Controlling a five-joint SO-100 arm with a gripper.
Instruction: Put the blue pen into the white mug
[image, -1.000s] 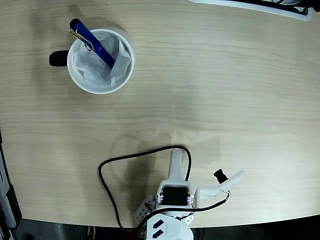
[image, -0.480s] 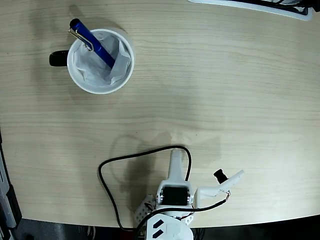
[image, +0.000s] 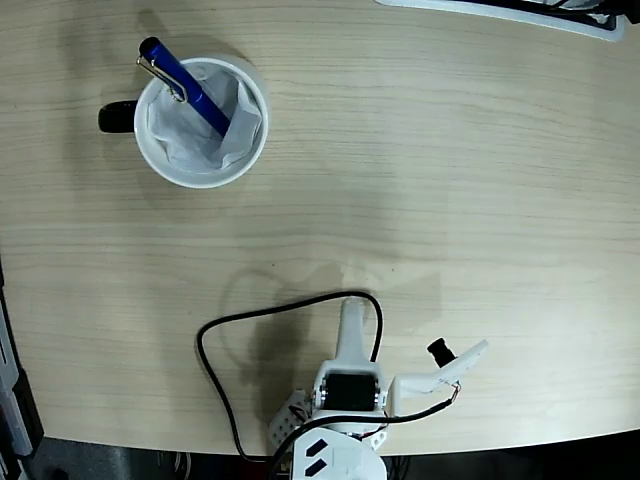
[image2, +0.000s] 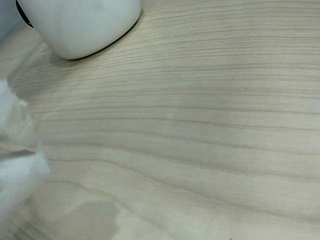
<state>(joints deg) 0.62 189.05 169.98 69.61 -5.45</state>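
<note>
While in white mug (image: 201, 170), blue pen (image: 185, 86) leans upper-left.

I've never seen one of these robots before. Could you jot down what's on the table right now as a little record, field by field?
Surface: pale wood-grain table
Mug: round white ceramic mug with a black handle, upper left in the fixed view, lined with crumpled white paper
Pen: slim glossy blue pen with a silver clip, standing tilted inside the mug, clip end sticking out over the rim
Arm: white robot arm, folded at the table's bottom edge, far from the mug
Gripper: holds nothing; fully shut
Cable: black cable looping beside the arm
</note>
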